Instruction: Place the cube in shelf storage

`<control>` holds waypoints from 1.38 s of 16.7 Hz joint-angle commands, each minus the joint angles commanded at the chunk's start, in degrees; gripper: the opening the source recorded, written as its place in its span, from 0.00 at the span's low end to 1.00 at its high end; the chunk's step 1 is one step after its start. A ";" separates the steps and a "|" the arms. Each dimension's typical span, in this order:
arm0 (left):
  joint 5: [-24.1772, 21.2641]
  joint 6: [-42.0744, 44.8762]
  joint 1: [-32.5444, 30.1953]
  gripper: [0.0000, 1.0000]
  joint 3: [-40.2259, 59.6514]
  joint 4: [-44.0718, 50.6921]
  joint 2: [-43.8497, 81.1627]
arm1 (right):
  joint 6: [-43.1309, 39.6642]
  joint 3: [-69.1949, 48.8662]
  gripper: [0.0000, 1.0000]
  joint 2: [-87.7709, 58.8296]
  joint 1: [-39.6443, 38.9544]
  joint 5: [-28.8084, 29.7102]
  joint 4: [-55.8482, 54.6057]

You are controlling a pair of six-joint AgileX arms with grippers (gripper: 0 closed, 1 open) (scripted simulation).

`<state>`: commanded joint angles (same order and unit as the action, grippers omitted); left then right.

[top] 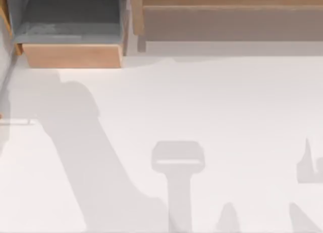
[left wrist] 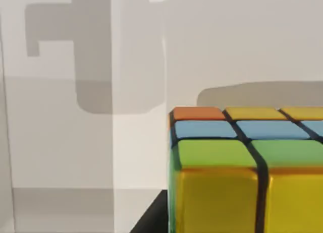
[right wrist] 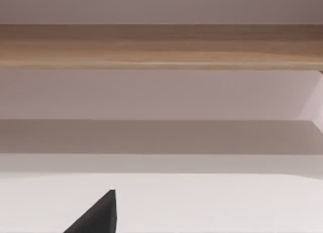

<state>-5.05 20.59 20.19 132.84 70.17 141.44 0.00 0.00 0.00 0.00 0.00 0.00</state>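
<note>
The cube (left wrist: 242, 172) looms very close in the left wrist view, showing yellow, green, blue and orange squares split by dark lines. My left gripper holds it above the white table. A black part of my left gripper (left wrist: 151, 220) sits right beside its lower edge. The shelf storage (top: 232, 21) runs along the back right of the table in the top view, with a light wood edge and a brownish-grey face. Its wood edge (right wrist: 161, 46) crosses the right wrist view, and a black part of my right gripper (right wrist: 98, 215) points toward it from some distance.
A box-like wooden compartment (top: 70, 36) with a grey lining stands at the back left, next to the shelf. Grey arm shadows (top: 176, 162) fall across the white table (top: 227, 107) in the top view.
</note>
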 joint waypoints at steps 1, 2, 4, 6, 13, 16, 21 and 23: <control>-0.25 0.29 0.22 0.00 1.56 2.07 -1.66 | 0.00 0.00 1.00 0.00 0.00 0.00 0.00; -0.48 0.65 0.34 0.00 3.60 4.03 -3.49 | 0.00 0.00 1.00 0.00 0.00 0.00 0.00; -0.95 1.58 0.17 0.00 8.09 7.34 -6.65 | 0.00 0.00 1.00 0.00 0.00 0.00 0.00; -1.26 2.18 0.08 0.00 11.40 9.53 -7.89 | 0.00 0.00 1.00 0.00 0.00 0.00 0.00; 0.05 0.11 0.08 0.00 8.00 6.52 1.12 | 0.00 0.00 1.00 0.00 0.00 0.00 0.00; 0.71 -0.60 -0.75 0.00 7.16 3.81 3.81 | 0.00 0.00 1.00 0.00 0.00 0.00 0.00; 0.67 -0.47 -0.56 0.00 7.09 3.87 3.94 | 0.00 0.00 1.00 0.00 0.00 0.00 0.00; 1.13 -0.61 -0.58 0.00 6.51 4.01 3.22 | 0.00 0.00 1.00 0.00 0.00 0.00 0.00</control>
<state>-3.93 19.98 19.61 139.35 74.18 144.66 0.00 0.00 0.00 0.00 0.00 0.00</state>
